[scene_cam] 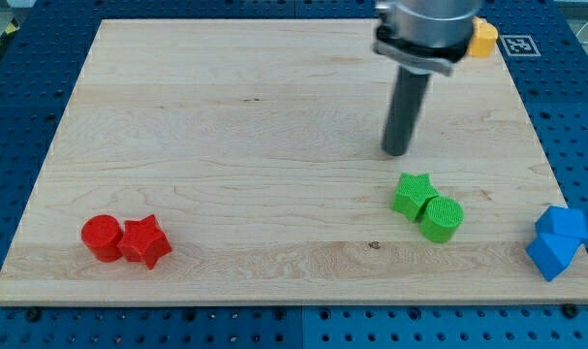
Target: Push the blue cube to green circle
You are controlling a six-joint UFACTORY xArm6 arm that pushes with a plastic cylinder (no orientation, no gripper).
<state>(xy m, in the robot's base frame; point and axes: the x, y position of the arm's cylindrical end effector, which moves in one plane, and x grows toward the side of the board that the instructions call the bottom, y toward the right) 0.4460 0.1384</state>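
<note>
Blue cube [551,256] sits at the board's right edge near the view's bottom, touching another blue block [562,224] just below it. Green circle [441,218] lies to its left, apart, touching a green star [413,195]. My tip [397,151] is just above the star, well apart from the cube; no gripper, only a bare rod, nothing held. Likely it must travel round to the cube's right side to push left. The lower blue block may get dragged along. Red circle [102,237] and red star [144,241] sit far left; yellow block [483,38] at the top.
</note>
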